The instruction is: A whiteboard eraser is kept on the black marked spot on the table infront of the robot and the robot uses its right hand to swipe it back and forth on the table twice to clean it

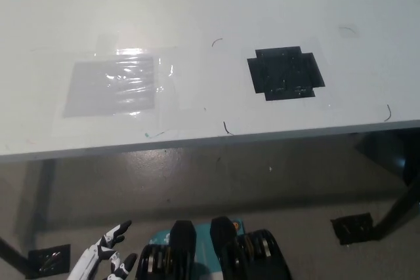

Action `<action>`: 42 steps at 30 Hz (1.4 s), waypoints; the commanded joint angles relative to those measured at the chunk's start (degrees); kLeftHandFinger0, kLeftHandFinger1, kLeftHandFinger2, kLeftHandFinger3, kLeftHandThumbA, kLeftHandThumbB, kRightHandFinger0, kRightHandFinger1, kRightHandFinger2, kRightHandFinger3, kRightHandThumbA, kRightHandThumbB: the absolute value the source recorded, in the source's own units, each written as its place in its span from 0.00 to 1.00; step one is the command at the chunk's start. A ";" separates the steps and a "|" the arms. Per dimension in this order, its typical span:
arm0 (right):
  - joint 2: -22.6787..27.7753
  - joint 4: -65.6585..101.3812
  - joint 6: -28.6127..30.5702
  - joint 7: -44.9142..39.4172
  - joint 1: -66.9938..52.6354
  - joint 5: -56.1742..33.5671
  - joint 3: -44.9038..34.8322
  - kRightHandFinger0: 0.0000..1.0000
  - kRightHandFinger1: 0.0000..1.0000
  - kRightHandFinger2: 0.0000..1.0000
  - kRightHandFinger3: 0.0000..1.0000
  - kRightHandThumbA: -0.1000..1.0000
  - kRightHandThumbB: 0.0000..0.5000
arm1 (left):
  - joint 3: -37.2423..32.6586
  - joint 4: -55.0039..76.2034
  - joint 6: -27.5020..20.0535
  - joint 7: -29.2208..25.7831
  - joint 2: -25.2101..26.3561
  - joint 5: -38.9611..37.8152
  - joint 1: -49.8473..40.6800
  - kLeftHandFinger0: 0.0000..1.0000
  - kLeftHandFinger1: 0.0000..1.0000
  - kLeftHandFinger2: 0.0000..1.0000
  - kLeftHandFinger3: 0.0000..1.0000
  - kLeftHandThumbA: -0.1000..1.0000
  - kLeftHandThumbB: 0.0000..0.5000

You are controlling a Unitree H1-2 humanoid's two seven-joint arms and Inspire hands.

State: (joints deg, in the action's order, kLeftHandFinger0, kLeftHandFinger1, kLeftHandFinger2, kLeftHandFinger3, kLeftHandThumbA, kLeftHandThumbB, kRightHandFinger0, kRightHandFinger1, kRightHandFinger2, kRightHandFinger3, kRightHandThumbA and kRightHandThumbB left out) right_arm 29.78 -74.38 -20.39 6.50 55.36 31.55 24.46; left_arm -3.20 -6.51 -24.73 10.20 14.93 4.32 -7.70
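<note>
We see the black marked spot (pixel 285 73) bare at two o'clock; left hand (pixel 105 257) (fingers spread, holding nothing) rests at seven o'clock.

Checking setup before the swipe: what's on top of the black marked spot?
Nothing: the black marked spot on the white table is bare, no eraser visible on it. Right hand is out of view; left hand rests low, below the table edge.

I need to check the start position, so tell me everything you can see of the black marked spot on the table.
The black marked spot is a flat, dark patch shaped like a square with notched corners, slightly glossy like tape. It lies on the white table, right of centre, near the front edge. Nothing rests on it; no eraser shows.
</note>
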 commanded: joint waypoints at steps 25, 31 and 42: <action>-22.74 24.48 0.66 -6.50 10.12 1.46 2.22 0.03 0.39 0.81 0.72 0.00 0.39 | 0.62 1.41 -2.04 -0.18 1.08 -0.12 -0.61 1.00 1.00 1.00 1.00 0.72 0.94; -21.93 17.65 1.19 -4.83 9.10 1.80 2.63 0.01 0.23 0.42 0.92 0.00 0.41 | 0.96 1.90 -1.92 -0.33 1.34 -0.19 -1.47 1.00 1.00 1.00 1.00 0.72 0.95; -18.29 6.28 1.97 -3.62 9.47 0.34 1.39 0.00 0.03 0.20 1.00 0.00 0.38 | 1.30 1.67 -1.58 0.06 1.78 -0.63 -0.66 1.00 1.00 1.00 1.00 0.71 0.97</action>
State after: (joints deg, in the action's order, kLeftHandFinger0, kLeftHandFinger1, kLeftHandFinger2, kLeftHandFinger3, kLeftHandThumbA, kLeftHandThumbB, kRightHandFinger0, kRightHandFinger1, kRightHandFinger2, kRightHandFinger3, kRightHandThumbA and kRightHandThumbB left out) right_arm 9.72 -66.60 -19.48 1.97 62.32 32.42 26.81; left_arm -2.46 -6.37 -24.76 10.19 15.48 4.22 -8.22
